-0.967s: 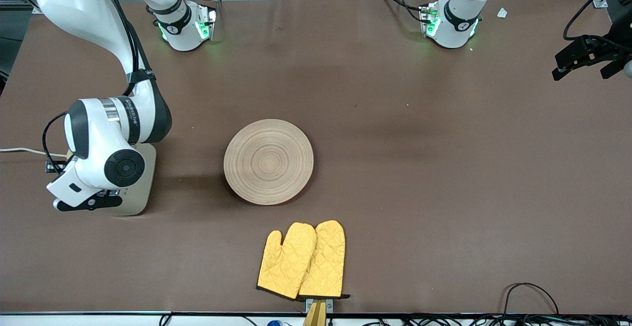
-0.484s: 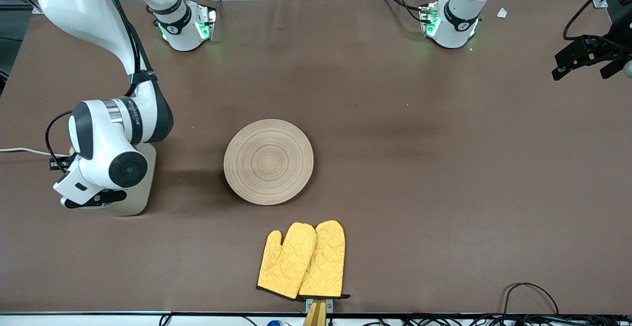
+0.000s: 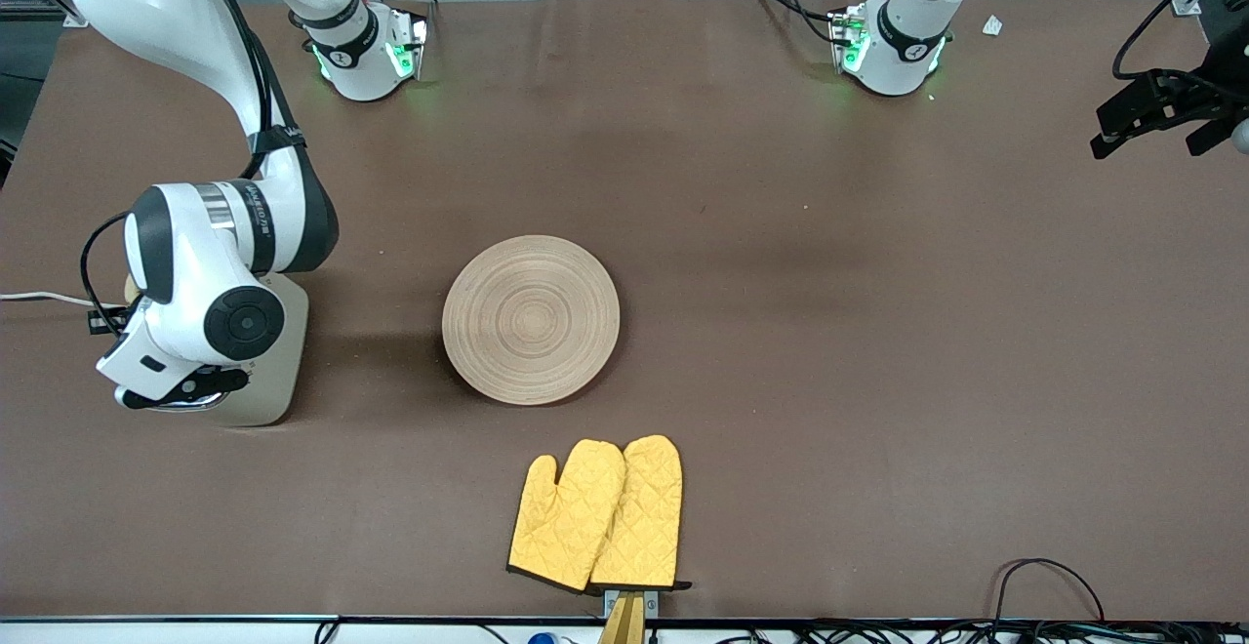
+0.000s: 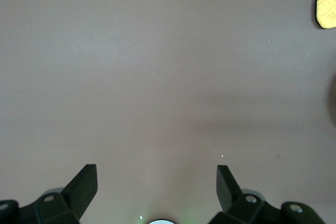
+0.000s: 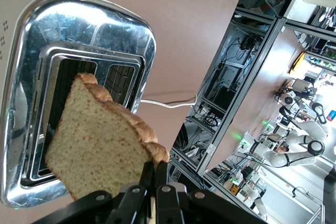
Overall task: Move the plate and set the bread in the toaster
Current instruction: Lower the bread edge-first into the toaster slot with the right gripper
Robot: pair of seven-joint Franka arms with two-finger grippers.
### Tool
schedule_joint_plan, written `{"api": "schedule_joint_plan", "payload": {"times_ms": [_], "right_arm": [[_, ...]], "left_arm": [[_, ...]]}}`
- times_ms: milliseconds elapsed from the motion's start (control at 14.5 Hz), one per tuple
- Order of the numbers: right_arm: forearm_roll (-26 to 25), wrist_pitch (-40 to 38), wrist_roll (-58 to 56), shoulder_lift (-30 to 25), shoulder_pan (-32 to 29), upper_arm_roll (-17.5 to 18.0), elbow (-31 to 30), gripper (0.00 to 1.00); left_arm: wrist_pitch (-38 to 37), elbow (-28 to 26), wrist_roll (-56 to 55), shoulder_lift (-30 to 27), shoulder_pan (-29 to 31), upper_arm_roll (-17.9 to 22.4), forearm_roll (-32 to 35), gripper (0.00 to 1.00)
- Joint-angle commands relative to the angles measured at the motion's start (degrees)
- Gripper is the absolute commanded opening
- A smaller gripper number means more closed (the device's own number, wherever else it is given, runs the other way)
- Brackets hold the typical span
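Right hand (image 5: pixel 155 182) pinches the brown speckled bread slice (image 5: pixel 97 140) over the chrome-topped cream toaster (image 5: pixel 79 51) near the desk's right-arm edge. Left hand (image 4: pixel 157 182) waits wide open and empty above the left-arm edge. Round tan wooden plate (image 3: pixel 531 319) sits mid-desk.

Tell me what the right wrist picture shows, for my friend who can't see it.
The right hand pinches a slice of brown bread by its crust, holding it just above the slots of a shiny toaster. The toaster's white cord trails away over the brown table.
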Motion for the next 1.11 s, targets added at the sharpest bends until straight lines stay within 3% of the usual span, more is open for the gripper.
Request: {"api": "schedule_joint_plan", "payload": {"times_ms": [0,346,484,553,691,760,1037], "right_arm": [[-0.9,-0.3,-1.4,-2.1,-0.3,0.6,-1.9,0.0],[-1.6,4.3,-1.0,-1.4,-0.9,0.5,-1.8,0.01],[-1.5,6.8,-0.5,-0.1,-1.2,0.4,-1.5,0.06],[-1.4,6.9,-0.5,0.4,-1.5,0.4,-1.3,0.23],[-1.2,6.9,-0.5,1.3,-2.1,0.4,0.2,0.88],[-0.5,6.9,-0.4,1.3,-2.4,0.5,0.6,1.0],[9.4,6.3,-0.3,1.2,-2.0,0.5,6.0,1.0]], "left_arm": [[-0.4,0.0,0.2,-0.2,0.0,-0.2,0.1,1.0],[-0.4,0.0,0.2,-0.2,0.0,-0.2,0.1,1.0],[-0.4,0.0,0.2,-0.2,0.0,-0.2,0.1,1.0],[-0.4,0.0,0.2,-0.2,0.0,-0.2,0.1,1.0],[-0.5,0.0,0.2,-0.2,0.0,-0.2,0.1,1.0],[-0.5,0.0,0.2,-0.2,0.0,-0.2,0.1,1.0],[-0.5,0.0,0.2,-0.3,0.0,-0.2,0.1,1.0]]}}
